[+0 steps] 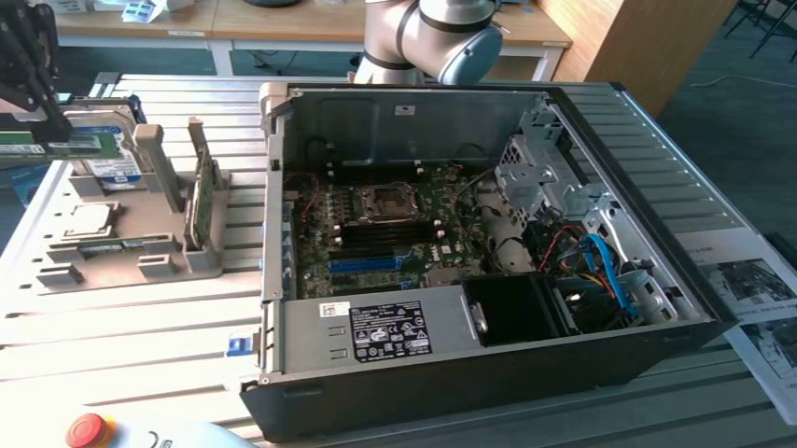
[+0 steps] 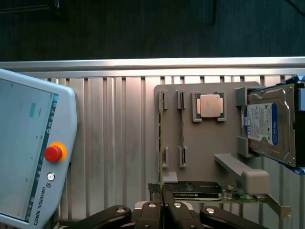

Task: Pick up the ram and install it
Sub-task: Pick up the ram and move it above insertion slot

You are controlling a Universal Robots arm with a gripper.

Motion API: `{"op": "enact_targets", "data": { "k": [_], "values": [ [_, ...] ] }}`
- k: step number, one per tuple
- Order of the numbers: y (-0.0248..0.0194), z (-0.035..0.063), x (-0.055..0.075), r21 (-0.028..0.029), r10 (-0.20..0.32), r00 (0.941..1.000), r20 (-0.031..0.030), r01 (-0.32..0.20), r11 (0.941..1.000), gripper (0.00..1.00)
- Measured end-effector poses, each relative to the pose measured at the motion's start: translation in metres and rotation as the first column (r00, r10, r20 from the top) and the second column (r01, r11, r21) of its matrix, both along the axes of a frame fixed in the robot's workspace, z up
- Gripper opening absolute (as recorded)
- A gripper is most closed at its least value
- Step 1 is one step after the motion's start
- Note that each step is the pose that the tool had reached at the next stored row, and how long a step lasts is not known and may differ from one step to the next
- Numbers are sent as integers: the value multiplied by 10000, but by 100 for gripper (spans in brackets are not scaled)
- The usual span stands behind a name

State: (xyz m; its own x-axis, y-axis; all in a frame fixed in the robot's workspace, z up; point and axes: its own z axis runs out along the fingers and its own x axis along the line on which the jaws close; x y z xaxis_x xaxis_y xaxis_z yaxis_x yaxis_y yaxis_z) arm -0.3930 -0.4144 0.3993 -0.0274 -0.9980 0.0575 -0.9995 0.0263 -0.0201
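Your claw clamped on ram, held above grey parts tray at exterior view's left, well apart from open case. Ram likely light, stiff, thin and fragile. Pinch mid-length on board edges, sparing chips and contacts.

Bright and fairly even over the table. Soft white shine on the ribbed table, strongest as a thin strip along its edge beside the dark floor (wrist view). Mild shade inside the computer case. Faint, soft shadows.
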Motion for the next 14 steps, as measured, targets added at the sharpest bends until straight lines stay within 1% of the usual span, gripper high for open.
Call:
{"op": "enact_targets", "data": {
  "k": [14],
  "values": [
    [-66,2,274,-1,0,9999,-117,0,10000,12]
  ]
}}
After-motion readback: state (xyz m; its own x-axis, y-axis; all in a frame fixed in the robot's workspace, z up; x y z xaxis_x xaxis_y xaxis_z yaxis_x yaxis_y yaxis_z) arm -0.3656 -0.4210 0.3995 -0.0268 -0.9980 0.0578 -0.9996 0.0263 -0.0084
